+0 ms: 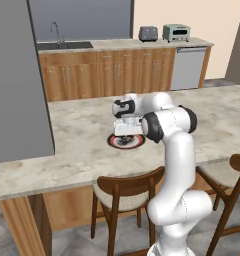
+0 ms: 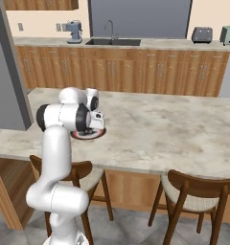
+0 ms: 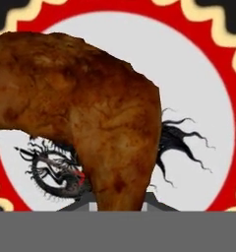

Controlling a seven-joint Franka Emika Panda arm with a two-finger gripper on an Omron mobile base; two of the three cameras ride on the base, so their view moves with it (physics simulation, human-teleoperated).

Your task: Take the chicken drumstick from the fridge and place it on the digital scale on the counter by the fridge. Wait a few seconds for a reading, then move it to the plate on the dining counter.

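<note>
Hand (image 1: 126, 134) gripping lumpy chicken drumstick (image 3: 90, 123), above round plate (image 3: 198, 98)

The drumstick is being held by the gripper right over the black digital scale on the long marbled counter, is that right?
Not quite. The drumstick is over the plate, not a scale: the hand view shows its pale centre and red ring right beneath the meat. The rest holds: the gripper hangs above the long marbled counter.

Evenly and softly lit throughout, rendered with no glare and only faint shadow under the chairs (image 1: 127, 192). Slightly soft and low in detail in the base views; coarse, blurred texture up close on the chicken drumstick (image 3: 90, 113).
</note>
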